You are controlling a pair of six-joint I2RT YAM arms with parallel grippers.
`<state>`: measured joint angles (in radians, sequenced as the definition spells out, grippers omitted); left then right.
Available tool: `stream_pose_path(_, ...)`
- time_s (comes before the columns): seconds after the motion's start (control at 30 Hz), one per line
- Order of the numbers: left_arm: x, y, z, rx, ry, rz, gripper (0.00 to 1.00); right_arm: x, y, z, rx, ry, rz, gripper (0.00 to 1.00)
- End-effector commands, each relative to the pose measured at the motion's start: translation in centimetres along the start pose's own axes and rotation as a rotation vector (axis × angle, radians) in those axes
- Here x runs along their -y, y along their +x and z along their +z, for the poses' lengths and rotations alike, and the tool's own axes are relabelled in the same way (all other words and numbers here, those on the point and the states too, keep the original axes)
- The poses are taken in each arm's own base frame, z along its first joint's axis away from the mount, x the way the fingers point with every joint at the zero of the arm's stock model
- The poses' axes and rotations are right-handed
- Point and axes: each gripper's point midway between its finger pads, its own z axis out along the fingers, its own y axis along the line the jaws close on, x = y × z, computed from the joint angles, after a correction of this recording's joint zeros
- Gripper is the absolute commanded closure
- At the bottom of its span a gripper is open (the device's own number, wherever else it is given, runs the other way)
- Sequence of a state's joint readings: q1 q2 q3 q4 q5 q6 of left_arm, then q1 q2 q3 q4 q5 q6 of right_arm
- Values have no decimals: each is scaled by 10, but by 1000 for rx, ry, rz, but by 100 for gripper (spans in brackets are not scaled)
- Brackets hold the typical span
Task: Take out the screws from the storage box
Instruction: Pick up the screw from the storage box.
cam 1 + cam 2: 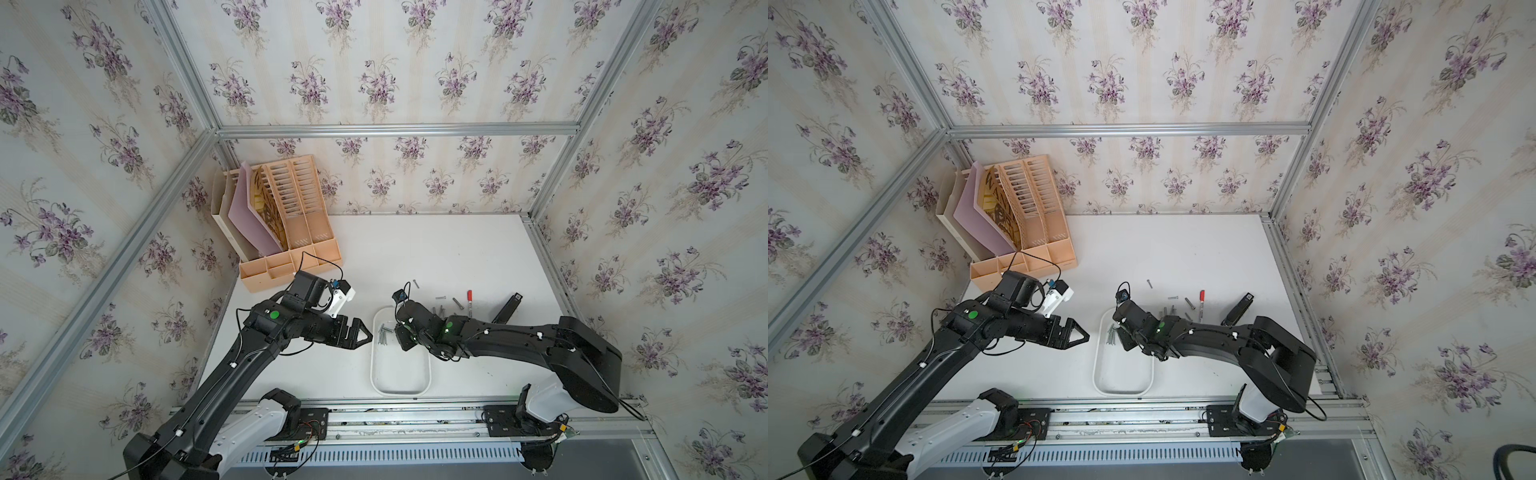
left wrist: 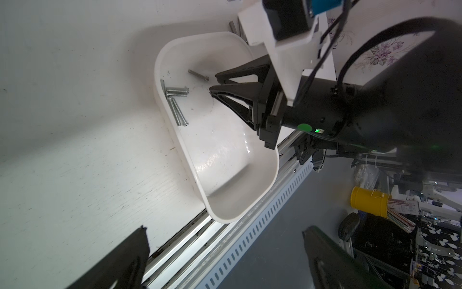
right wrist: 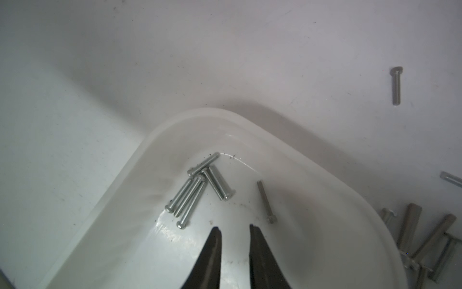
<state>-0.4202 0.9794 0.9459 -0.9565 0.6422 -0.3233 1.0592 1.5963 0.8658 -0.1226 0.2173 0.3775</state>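
Note:
The white storage box (image 1: 373, 374) (image 1: 1096, 365) lies near the table's front edge in both top views. Several silvery screws (image 1: 383, 332) (image 1: 1111, 334) lie at its far left end, also seen in the wrist views (image 2: 175, 100) (image 3: 195, 190). One thin screw (image 3: 266, 202) lies apart from the cluster. My right gripper (image 3: 234, 227) (image 2: 213, 82) reaches down into the box just short of the screws, jaws a narrow gap apart with nothing between them. My left gripper (image 1: 361, 332) (image 2: 225, 228) hovers just outside the box's left rim, fingers spread wide and empty.
More screws (image 1: 440, 298) (image 3: 396, 85) lie on the table behind and right of the box, beside a red-capped marker pen (image 1: 469, 301) and a black oblong object (image 1: 509, 307). A peach file organiser (image 1: 291, 232) stands at the back left. Aluminium rails (image 1: 415, 415) run along the front edge.

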Motion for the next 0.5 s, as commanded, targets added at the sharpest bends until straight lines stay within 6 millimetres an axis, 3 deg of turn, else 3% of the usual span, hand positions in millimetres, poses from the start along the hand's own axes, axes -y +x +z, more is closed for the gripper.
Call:
stream_pose_path(0.0, 1, 0, -1, 3, 2, 5, 0, 12, 9, 10, -56, 82, 6, 76)
stream_pose_path(0.47, 1, 0, 0, 0, 4, 3, 0, 27, 19, 34, -138, 165, 18, 76)
